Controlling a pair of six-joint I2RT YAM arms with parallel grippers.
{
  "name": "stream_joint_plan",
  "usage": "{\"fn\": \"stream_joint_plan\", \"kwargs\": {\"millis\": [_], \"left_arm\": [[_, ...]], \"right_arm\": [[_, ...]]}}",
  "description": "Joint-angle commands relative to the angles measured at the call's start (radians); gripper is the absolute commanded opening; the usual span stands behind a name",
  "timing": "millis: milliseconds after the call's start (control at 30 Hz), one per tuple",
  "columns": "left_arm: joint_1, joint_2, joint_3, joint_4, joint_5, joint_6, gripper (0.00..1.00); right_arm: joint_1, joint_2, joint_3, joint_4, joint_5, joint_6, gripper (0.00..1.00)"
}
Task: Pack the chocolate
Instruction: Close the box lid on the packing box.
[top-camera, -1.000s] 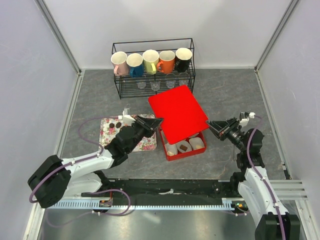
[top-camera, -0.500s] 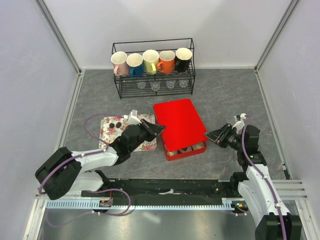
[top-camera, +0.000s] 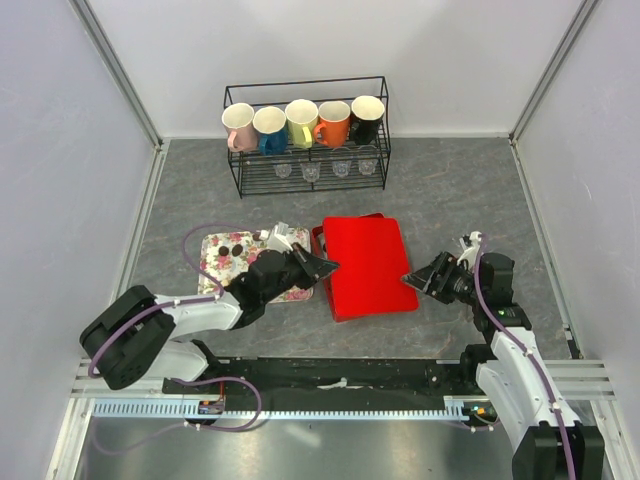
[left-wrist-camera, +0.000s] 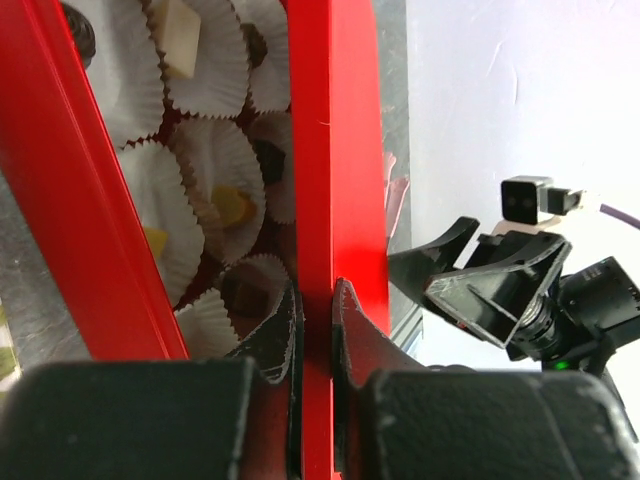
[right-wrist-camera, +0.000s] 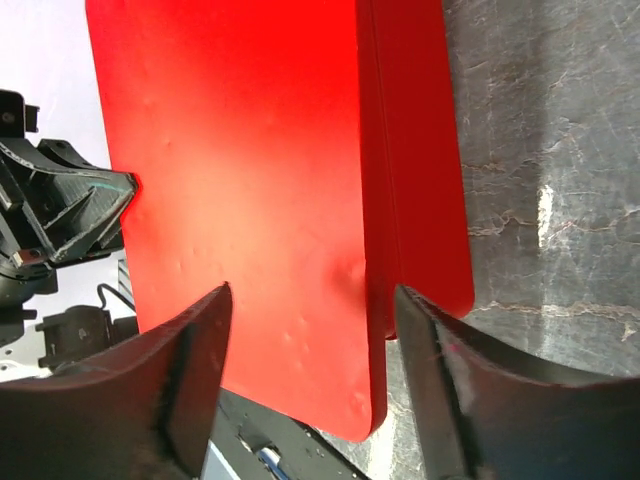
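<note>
The red lid (top-camera: 366, 262) lies almost flat over the red box (top-camera: 319, 240), hiding it nearly whole from above. My left gripper (top-camera: 328, 267) is shut on the lid's left edge (left-wrist-camera: 318, 180). Under the raised edge, the left wrist view shows white paper cups with chocolate (left-wrist-camera: 243, 291) in them, dark, tan and cream. Two dark chocolates (top-camera: 237, 247) sit on the floral tray (top-camera: 222, 270). My right gripper (top-camera: 408, 282) stands open at the lid's right edge, its fingers (right-wrist-camera: 190, 345) either side of the lid's corner (right-wrist-camera: 300, 230) and apart from it.
A black wire rack (top-camera: 306, 135) with several coloured mugs and small glasses stands at the back. The floral tray lies just left of the box, under my left arm. Both arms reach in from the near edge.
The lid has come down to nearly flat on the box. My right gripper has opened and let go of its edge. My left gripper has moved down, still holding.
</note>
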Motion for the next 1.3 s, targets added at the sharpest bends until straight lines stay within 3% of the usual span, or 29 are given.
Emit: {"fn": "stream_joint_plan", "kwargs": {"millis": [0,367,867,1267], "left_arm": [[-0.004,0.018,-0.003,0.002,0.014,0.064,0.02],[-0.016,-0.025,-0.054,0.037,-0.145,-0.022,0.02],[-0.050,-0.042,-0.057,-0.024,-0.254,-0.024,0.02],[-0.070,-0.035,-0.029,-0.092,-0.308,0.005,0.02]], "right_arm": [[0.004,-0.001,0.014,0.029,0.018,-0.053,0.78],[0.002,0.033,0.132,0.010,0.168,-0.101,0.88],[0.013,0.324,0.224,0.251,0.101,-0.079,0.92],[0.140,0.455,0.238,0.294,0.148,-0.116,0.91]]}}
